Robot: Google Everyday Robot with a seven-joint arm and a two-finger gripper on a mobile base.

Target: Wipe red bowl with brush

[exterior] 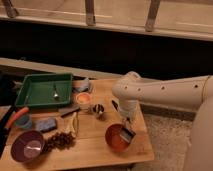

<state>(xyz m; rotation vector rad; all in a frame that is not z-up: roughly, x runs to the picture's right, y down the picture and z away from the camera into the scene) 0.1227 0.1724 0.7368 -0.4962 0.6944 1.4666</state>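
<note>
The arm (pixel 165 92) is showing a rounded off-white shell with small dark spots, ending in a dark gripper (pixel 123 125) over the red bowl (pixel 113 141).

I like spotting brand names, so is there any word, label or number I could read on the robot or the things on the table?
None can be read. The white arm, the green tray and the red bowl show no legible text or sign. The gripper, holding the brush at the red bowl's right rim, shows no marking either.
</note>
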